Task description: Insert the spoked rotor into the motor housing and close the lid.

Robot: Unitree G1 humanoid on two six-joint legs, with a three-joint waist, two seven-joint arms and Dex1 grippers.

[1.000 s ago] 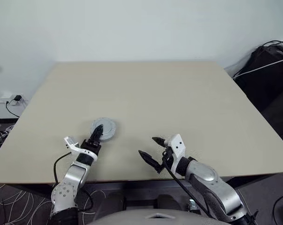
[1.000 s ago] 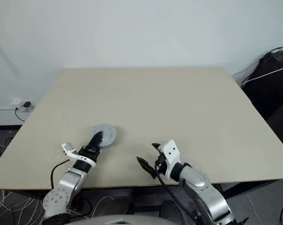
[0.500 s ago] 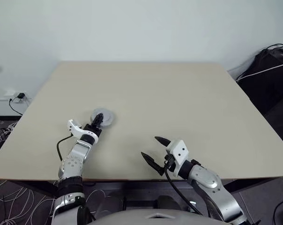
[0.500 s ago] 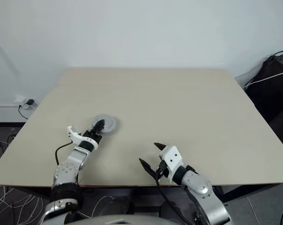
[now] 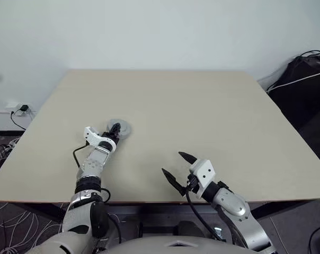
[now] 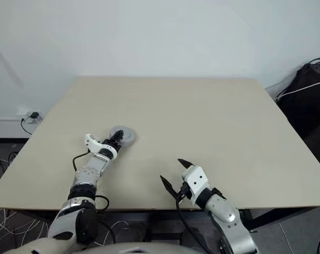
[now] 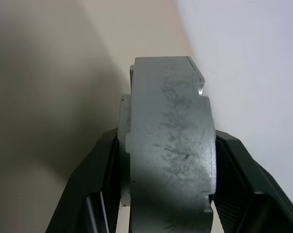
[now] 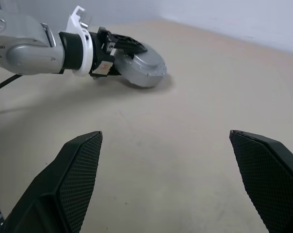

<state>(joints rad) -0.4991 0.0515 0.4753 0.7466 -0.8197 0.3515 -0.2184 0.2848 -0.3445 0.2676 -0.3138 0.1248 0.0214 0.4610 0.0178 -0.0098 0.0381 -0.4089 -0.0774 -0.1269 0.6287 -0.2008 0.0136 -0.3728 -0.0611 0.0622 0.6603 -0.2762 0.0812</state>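
Gripping the grey motor housing across its thickness, the left hand rests it on the table.

a plain beige counter carries one round grey motor housing on its left part.

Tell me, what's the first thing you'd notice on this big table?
The left gripper stretches out over the wide beige table with its two black fingers clamped on a round grey metal puck, the closed motor housing, toward the table's left side. Near the front edge, the right gripper hovers with its pointed black fingers spread wide and holding nothing. A black bag with a white cable sits past the table's far right corner.
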